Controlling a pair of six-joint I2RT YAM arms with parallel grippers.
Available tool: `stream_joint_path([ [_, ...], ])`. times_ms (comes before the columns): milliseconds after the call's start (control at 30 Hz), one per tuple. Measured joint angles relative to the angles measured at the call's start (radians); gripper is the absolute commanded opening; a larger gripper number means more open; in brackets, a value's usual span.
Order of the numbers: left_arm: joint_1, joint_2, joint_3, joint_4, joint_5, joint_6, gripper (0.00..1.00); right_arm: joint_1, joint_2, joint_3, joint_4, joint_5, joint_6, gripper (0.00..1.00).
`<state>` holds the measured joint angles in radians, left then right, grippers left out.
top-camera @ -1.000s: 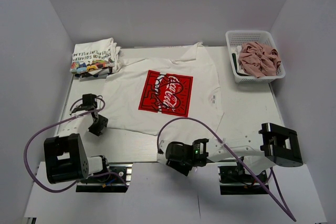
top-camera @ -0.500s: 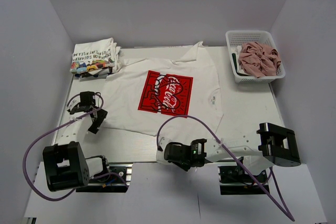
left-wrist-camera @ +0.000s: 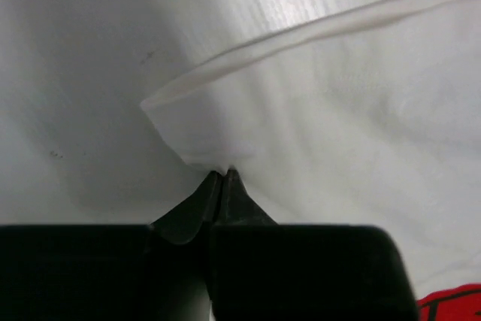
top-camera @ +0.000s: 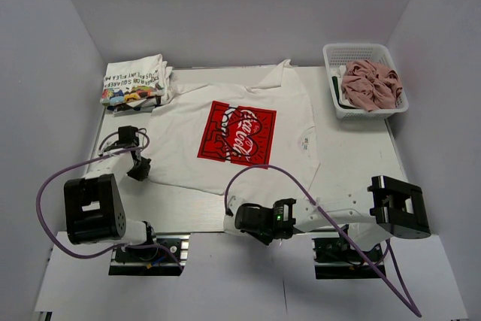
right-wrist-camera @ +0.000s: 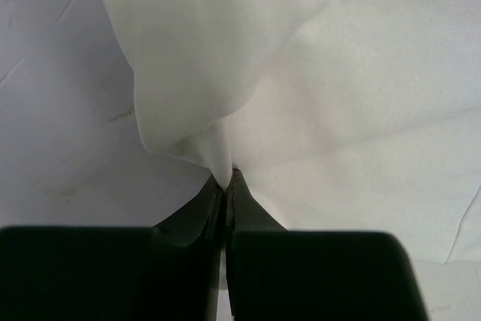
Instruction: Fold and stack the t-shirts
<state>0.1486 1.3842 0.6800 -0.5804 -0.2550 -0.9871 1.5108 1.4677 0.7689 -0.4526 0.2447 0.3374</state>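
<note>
Far right: white mesh basket (top-camera: 366, 49), crumpled pink tee (top-camera: 370, 84) inside. Far left: stack of folded tees (top-camera: 135, 80). Centre: white tee (top-camera: 180, 137) with red logo, spread flat, long axis left to right, neck label toward the right. Left gripper (left-wrist-camera: 223, 180) pinched onto its near-left corner; right gripper (right-wrist-camera: 228, 180) clamped on its near edge.

The left hand (left-wrist-camera: 223, 180) pinches the white t-shirt (left-wrist-camera: 338, 133) just by its corner, shut tight; the hem (left-wrist-camera: 316, 31) runs up-right (a sliver of red print (left-wrist-camera: 455, 306) peeks bottom right) over the pale surface (left-wrist-camera: 75, 73).
</note>
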Motion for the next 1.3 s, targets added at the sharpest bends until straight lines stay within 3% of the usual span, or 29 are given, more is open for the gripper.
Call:
stream_joint_path([
  [33, 0.000, 0.013, 0.006, 0.006, 0.000, -0.002, 0.00, -0.002, -0.001, 0.000, 0.000, 0.000, 0.000, 0.00],
  [233, 0.000, 0.055, 0.039, 0.037, 0.008, 0.002, 0.00, -0.048, -0.021, -0.003, -0.002, 0.064, 0.015, 0.00],
  [533, 0.000, 0.055, 0.056, 0.026, 0.023, 0.001, 0.00, -0.238, -0.106, 0.031, 0.001, 0.121, -0.023, 0.00],
  [900, 0.000, 0.116, 0.238, 0.009, 0.085, 0.000, 0.00, -0.514, -0.051, 0.213, 0.014, 0.169, -0.135, 0.00],
  [1300, -0.003, 0.320, 0.476, -0.045, 0.121, 0.005, 0.00, -0.732, 0.021, 0.347, 0.049, 0.201, -0.284, 0.00],
])
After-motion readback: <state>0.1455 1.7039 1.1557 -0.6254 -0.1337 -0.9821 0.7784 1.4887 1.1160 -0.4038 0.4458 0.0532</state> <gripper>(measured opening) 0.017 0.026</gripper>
